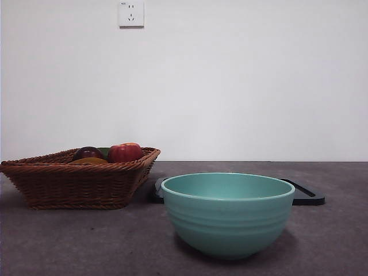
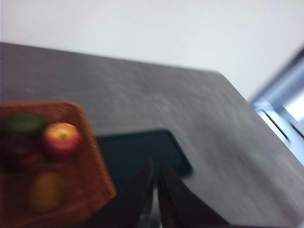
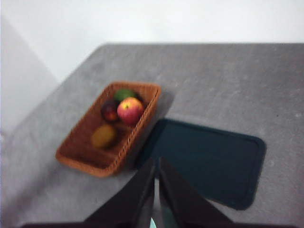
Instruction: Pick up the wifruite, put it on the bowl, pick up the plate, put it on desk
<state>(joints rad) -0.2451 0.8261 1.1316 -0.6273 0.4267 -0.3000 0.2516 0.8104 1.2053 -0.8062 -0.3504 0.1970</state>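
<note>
The wifruite (image 1: 89,161) lies in a brown wicker basket (image 1: 75,181) at the left, showing only as an orange-yellow sliver over the rim. It shows whole from above as the wifruite (image 2: 45,190) (image 3: 103,136). The teal bowl (image 1: 228,213) stands empty on the desk (image 1: 57,247), near the front. Behind it lies a flat dark plate (image 1: 305,195) (image 2: 137,154) (image 3: 204,161), next to the basket. My left gripper (image 2: 155,164) and right gripper (image 3: 156,161) both hover high, short of the plate, shut and holding nothing. Neither appears in the front view.
The basket also holds a red apple (image 1: 125,152) (image 3: 129,109), a dark maroon fruit (image 1: 87,153) (image 3: 109,111) and a green fruit (image 3: 124,94). A white wall with a socket (image 1: 131,13) stands behind the table.
</note>
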